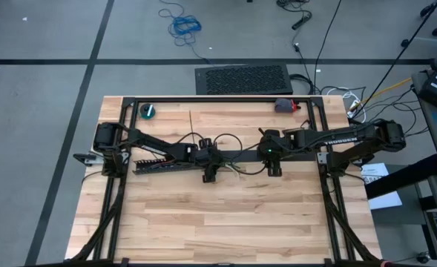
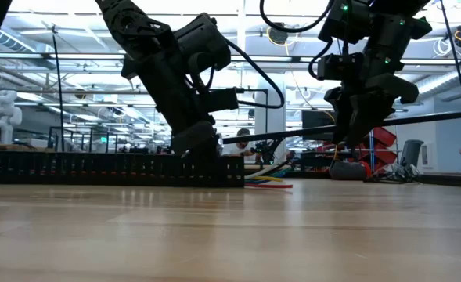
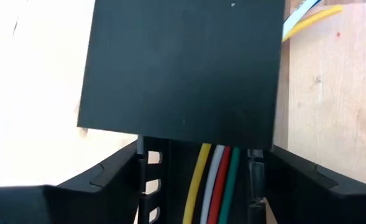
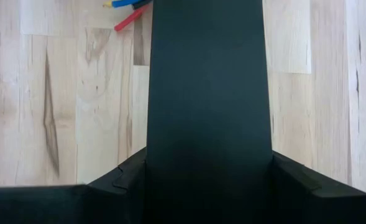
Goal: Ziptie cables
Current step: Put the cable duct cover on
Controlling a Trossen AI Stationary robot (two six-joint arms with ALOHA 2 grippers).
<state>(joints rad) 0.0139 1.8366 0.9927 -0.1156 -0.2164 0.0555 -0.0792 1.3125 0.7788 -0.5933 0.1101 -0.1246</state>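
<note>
Your left gripper (image 1: 209, 176) is closing on the cables (image 3: 212, 183) at the duct (image 1: 159, 166) end; right gripper (image 1: 274, 170) finger state cannot be told. Lifting may drag wires out.

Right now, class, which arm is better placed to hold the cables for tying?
Probably the left: its gripper is down at the cables by the slotted duct, while the right gripper hangs above the table.

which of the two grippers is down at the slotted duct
The left gripper. It is low at the end of the black slotted duct, beside the coloured wires on the wooden table. The right gripper hangs raised above the table, apart from the duct.
</note>
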